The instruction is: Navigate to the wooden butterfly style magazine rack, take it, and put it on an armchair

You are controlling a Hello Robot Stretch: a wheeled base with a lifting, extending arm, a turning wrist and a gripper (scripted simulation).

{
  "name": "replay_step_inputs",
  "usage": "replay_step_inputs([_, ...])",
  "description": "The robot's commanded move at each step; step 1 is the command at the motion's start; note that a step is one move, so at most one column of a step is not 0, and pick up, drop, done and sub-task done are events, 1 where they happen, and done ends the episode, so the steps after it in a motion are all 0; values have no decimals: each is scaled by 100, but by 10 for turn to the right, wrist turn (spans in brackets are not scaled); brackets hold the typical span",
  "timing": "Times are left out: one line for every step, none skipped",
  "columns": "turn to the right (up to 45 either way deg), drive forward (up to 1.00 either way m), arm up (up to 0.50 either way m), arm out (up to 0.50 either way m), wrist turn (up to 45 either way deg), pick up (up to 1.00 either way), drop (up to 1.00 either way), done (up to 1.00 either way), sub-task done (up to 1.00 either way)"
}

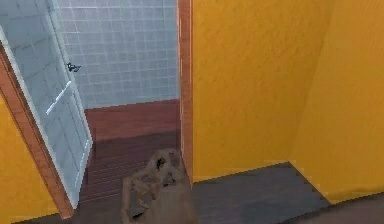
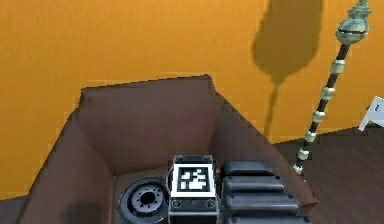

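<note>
You face orange walls [image 1: 260,80] across the right and centre of the forward view. In the arm side view a brown armchair [image 2: 150,130] takes the lower left and centre, seen from above, its back against an orange wall. A pale glass-panelled door [image 1: 45,90] stands swung open at the forward view's left, with a blue tiled wall [image 1: 125,50] beyond it at upper centre and a reddish wood floor [image 1: 125,150] below that. A floor lamp [image 2: 325,100] with a banded pole rises along the arm side view's right, just beside the armchair.

The dark arm [image 2: 255,195] sits at bottom centre-right of that view, and one white marker square [image 2: 195,180] is at its end. The gripper [image 2: 148,198] is the dark round body left of the marker, low over the chair seat. Its fingers are not clear, so you cannot tell how they stand or whether it holds anything.

A brown-grey lump [image 1: 155,185] sits at the forward view's bottom centre, by the doorway. Its colour fits the rack, but its shape is too blobby to confirm. A small dark handle [image 1: 73,68] is on the door.
</note>
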Motion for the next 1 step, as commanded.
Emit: replay_step_inputs([0,0,0,36,0,0,0,0,0])
